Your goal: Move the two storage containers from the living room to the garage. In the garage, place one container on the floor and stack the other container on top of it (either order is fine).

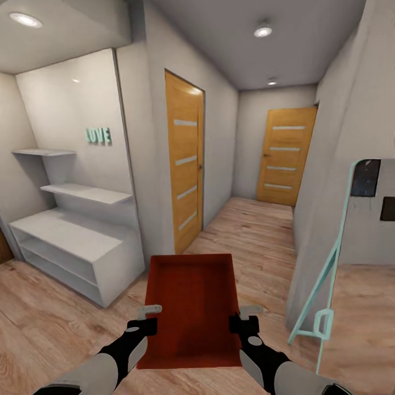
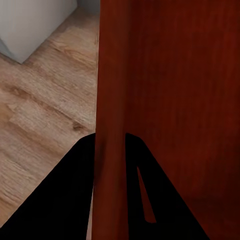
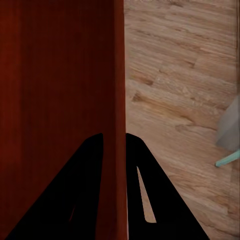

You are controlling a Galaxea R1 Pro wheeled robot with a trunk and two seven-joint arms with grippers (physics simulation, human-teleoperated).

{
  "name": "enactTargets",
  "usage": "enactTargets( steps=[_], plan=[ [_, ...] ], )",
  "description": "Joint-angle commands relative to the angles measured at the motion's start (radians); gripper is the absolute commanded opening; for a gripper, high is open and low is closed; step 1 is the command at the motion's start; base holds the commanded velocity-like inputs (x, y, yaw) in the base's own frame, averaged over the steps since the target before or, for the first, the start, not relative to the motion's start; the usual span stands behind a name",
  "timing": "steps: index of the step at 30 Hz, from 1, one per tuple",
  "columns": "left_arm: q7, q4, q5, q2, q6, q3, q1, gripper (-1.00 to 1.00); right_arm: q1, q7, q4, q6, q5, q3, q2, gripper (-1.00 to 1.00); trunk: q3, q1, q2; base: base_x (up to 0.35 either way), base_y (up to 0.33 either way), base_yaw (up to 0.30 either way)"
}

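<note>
One orange-red storage container (image 1: 192, 307) hangs level in front of me above the light wood plank flooring, open side up and with nothing inside. My left gripper (image 1: 147, 318) is shut on its left wall (image 2: 111, 150), black fingers on either side of the rim. On the opposite wall (image 3: 115, 150) my right gripper (image 1: 241, 318) is shut in the same way. The second container and the garage's concrete floor are out of view.
A hallway runs ahead with a light-wood door (image 1: 185, 164) on its left wall and another (image 1: 285, 156) at its far end. White shelving (image 1: 77, 247) stands to my left. A mint-framed leaning mirror (image 1: 334, 263) stands close at my right, beside a wall corner.
</note>
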Motion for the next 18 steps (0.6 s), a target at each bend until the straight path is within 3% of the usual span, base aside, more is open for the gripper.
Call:
enactTargets(
  steps=[1,18],
  plan=[
    [0.009,0.002,0.011,0.016,0.001,0.014,0.000,-1.00,-0.002,-0.001,-0.003,-0.039,0.013,-0.003,0.000,-1.00,-0.002,0.001,-0.001,0.322,0.161,-0.249],
    [0.008,0.002,0.011,0.016,0.001,0.014,0.000,-1.00,-0.001,0.001,-0.003,-0.039,0.012,-0.003,0.000,-1.00,-0.002,0.001,-0.001,0.322,0.163,-0.280]
  ],
)
